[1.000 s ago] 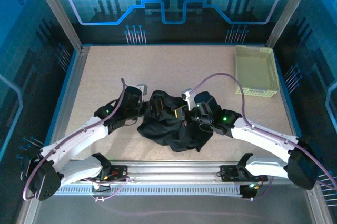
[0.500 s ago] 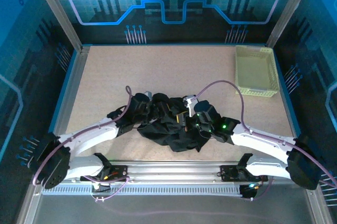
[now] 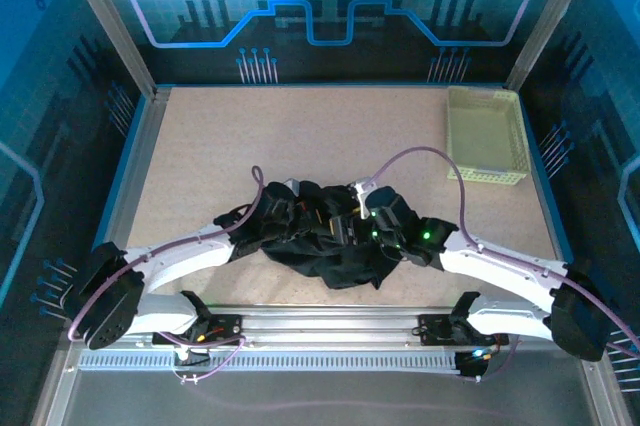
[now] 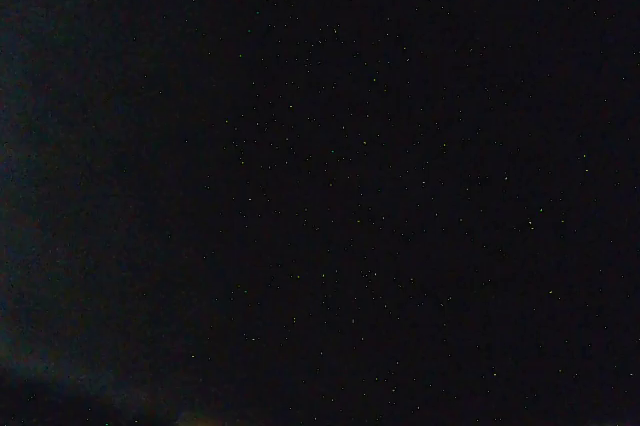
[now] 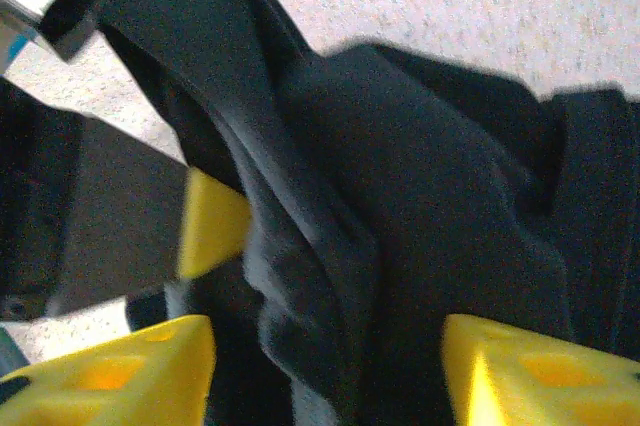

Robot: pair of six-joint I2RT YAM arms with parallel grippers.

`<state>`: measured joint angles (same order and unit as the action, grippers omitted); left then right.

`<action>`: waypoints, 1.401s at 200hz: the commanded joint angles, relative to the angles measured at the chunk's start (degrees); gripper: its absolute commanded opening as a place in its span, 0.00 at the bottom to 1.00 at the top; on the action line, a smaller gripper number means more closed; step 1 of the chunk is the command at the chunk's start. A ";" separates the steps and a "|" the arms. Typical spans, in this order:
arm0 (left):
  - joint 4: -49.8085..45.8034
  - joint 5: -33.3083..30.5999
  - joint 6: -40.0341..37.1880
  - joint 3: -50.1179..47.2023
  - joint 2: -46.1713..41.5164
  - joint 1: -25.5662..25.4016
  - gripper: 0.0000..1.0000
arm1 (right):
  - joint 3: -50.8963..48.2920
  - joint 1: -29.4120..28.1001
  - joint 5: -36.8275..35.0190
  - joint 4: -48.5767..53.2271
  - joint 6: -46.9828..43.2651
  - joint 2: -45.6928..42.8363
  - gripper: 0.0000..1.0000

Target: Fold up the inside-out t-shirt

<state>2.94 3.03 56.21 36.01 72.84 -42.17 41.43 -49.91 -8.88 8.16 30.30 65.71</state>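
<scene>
The inside-out t-shirt (image 3: pixel 335 258) is found crumpled in a black heap on the counter (image 3: pixel 220 146), near its front edge and roughly midway between the two arms. The left end effector (image 3: pixel 292 210) is buried in the left side of the heap and is closed; whether cloth is pinched in it cannot be told, the left wrist view being wholly dark. The right end effector (image 5: pixel 330 351) is set against the right side of the heap with its yellow fingers (image 5: pixel 110 371) spread wide, a bunched fold of fabric lying between them. A pale yellow-green basket (image 3: pixel 486 176) is noted at the far right, well apart from the shirt.
</scene>
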 commanded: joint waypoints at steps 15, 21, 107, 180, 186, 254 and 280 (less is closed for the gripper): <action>5.05 -2.40 -6.06 -1.95 -4.98 -3.30 0.00 | 8.60 0.82 0.44 6.91 -1.67 6.12 0.66; 5.38 -2.56 -6.71 -2.12 -5.55 -3.60 0.00 | 8.66 1.14 1.03 6.58 -1.52 7.51 0.64; 2.63 -6.67 -14.00 -3.91 -12.38 -5.20 0.02 | 9.89 7.93 0.71 8.80 3.68 3.80 0.00; 12.05 -1.35 -15.29 -11.89 -14.40 -3.00 0.03 | -13.02 20.78 8.34 5.90 21.75 -12.26 0.00; 13.07 -0.17 -15.57 -12.44 -13.94 -3.00 0.03 | -14.42 20.95 8.85 5.45 22.81 -11.83 0.00; 13.36 6.99 -19.22 -14.31 -10.74 -4.64 0.01 | -6.33 17.20 0.55 17.69 7.54 -11.18 0.51; 13.74 6.47 -19.86 -14.74 -10.47 -5.59 0.01 | -0.42 9.41 -3.15 20.81 -1.36 -11.15 0.62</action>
<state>16.23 8.05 38.87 22.33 61.84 -46.83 35.24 -34.76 -5.89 24.03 39.94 55.66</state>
